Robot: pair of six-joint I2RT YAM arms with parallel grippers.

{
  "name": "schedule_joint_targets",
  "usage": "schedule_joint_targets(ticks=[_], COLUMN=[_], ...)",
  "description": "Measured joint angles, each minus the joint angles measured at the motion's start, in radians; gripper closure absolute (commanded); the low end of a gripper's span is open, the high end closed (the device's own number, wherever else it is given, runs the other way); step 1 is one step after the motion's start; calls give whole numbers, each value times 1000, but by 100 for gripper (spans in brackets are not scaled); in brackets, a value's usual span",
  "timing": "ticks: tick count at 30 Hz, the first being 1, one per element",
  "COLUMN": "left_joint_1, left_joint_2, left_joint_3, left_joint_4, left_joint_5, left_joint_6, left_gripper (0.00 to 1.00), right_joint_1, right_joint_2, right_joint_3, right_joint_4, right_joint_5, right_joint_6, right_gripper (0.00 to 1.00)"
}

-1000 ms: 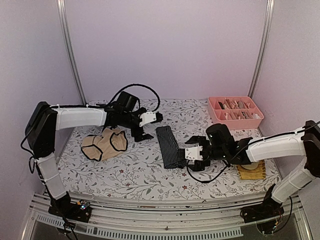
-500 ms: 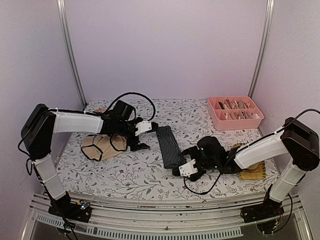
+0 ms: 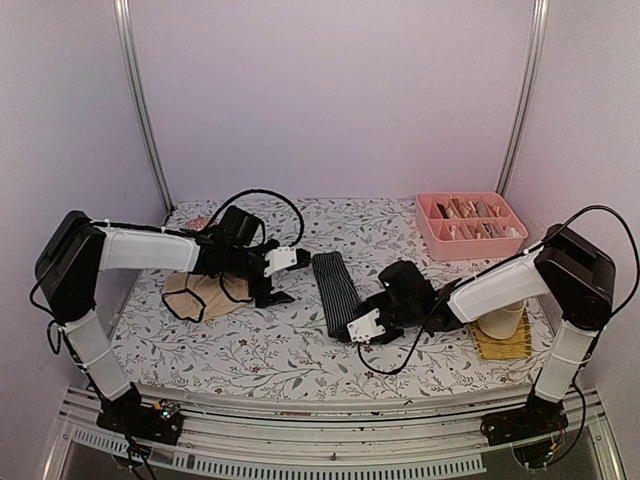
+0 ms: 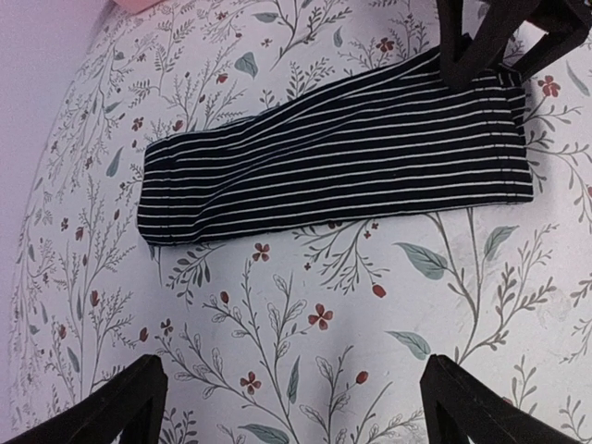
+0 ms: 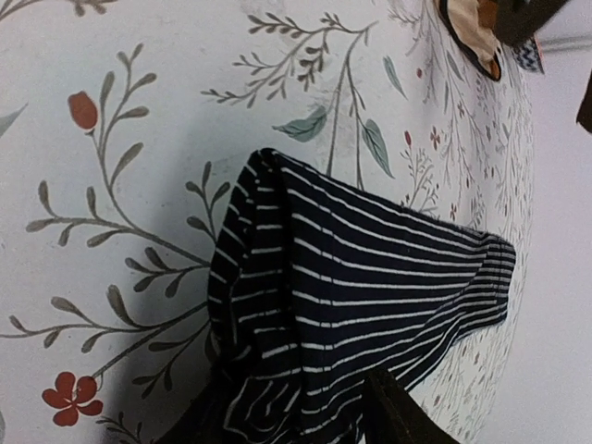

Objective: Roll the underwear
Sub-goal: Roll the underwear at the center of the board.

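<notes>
A: What sits on the floral table (image 3: 300, 350)?

B: A pink tray (image 3: 475, 250) with compartments, at the far right corner. In the middle, the navy striped briefs (image 3: 335, 290) lie folded into a long narrow band that runs from far to near. The beige briefs (image 3: 205, 295) lie crumpled to the left, well apart from them and partly under the left arm.

A: And the right gripper (image 3: 360, 328)?

B: Its fingers are closing on the near end of the striped band, and the cloth bunches up between them.

A: The left gripper (image 3: 278, 280)?

B: It hovers between the two briefs, just beside the beige pair. Its fingers are spread wide and hold nothing.
</notes>
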Motion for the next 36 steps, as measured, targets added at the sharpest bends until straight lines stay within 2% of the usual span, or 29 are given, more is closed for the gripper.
schedule_joint_targets(ticks=[2, 4, 8, 15, 22, 25, 30, 36], left_joint_1=[4, 10, 27, 82, 106, 104, 74, -13], left_joint_2=[-5, -13, -34, -76, -114, -123, -153, -186], left_joint_3=[-6, -16, -35, -104, -218, -253, -310, -398], left_joint_4=[2, 7, 16, 60, 158, 182, 229, 311], left_joint_5=[2, 5, 20, 73, 130, 171, 219, 212], left_joint_6=[0, 0, 0, 27, 107, 158, 219, 256], left_gripper=[2, 2, 2, 3, 20, 21, 23, 33], right_joint_1=[-3, -4, -3, -2, -1, -6, -22, -51], right_joint_2=[24, 51, 85, 118, 211, 235, 289, 326], right_joint_3=[34, 88, 187, 316, 441, 478, 555, 583], right_joint_4=[-40, -100, -205, -354, -495, -541, -612, -640], right_joint_5=[-13, -29, -90, -205, -323, -370, -441, -513], right_joint_6=[17, 56, 174, 415, 625, 699, 801, 871], right_gripper=[78, 80, 90, 91, 91, 92, 93, 93])
